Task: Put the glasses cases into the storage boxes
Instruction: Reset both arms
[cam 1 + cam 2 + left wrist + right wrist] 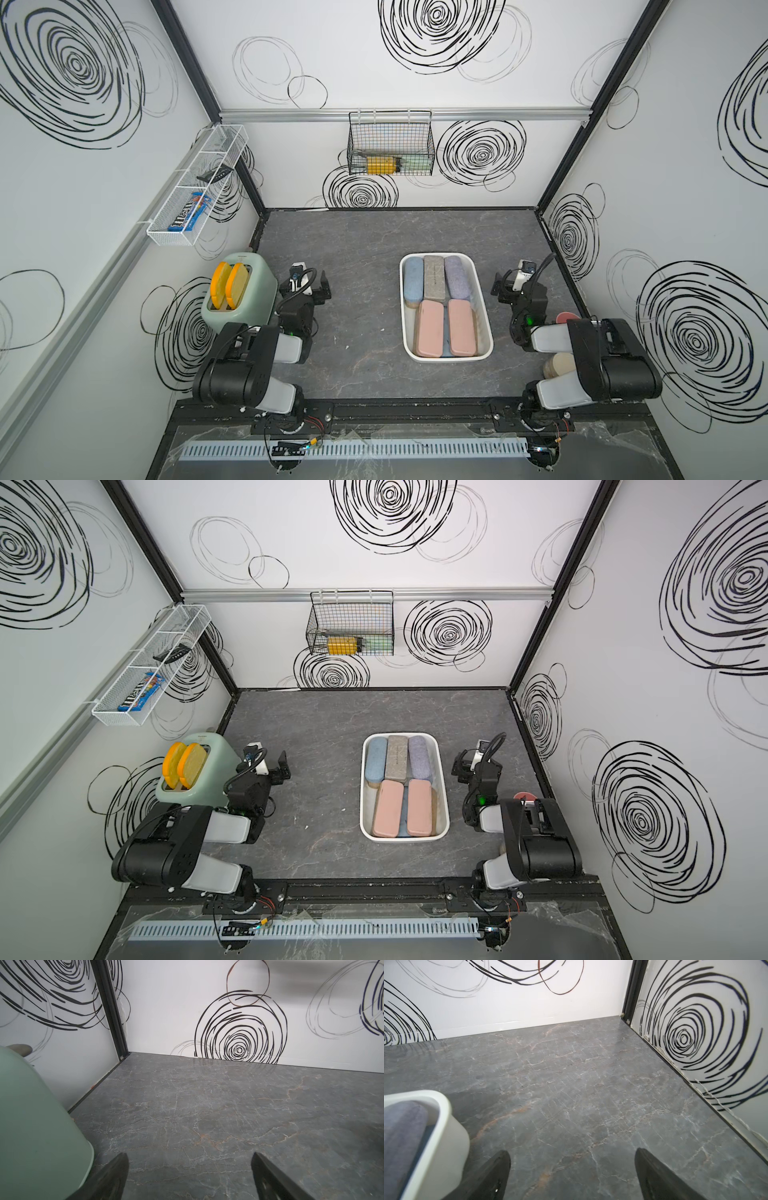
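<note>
Both arms tucked in, elbows folded, grippers empty.
Left gripper well to the left of the storage box, right gripper near its right side; both low over the desk, jaws spread wide, pointing away from the bases.

Only legible text: "m&m's" on blue candy packet in white wire basket, on side wall well beyond left fingers. Print line on grey-beige case, right of those fingers: unreadable. Toaster mark: too small.
</note>
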Action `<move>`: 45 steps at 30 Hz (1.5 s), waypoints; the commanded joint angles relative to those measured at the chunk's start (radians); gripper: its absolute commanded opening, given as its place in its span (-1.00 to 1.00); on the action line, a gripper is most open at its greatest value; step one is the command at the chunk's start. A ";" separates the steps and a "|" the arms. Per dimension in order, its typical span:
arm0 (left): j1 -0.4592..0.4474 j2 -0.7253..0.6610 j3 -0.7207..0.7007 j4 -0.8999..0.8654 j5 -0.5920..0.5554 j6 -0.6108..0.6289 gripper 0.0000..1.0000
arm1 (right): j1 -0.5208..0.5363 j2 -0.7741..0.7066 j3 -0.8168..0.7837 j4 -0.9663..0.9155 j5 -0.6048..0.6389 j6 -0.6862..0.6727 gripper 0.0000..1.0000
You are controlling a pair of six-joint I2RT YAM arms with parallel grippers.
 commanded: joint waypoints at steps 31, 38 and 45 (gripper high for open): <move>-0.026 0.006 0.013 0.129 -0.013 0.038 0.91 | 0.013 -0.012 0.004 0.109 -0.065 -0.030 0.95; -0.034 0.007 0.016 0.125 -0.026 0.041 0.91 | 0.014 -0.011 0.005 0.108 -0.064 -0.030 0.95; -0.049 0.003 0.009 0.130 -0.044 0.050 0.91 | 0.010 -0.014 0.002 0.111 -0.081 -0.035 0.95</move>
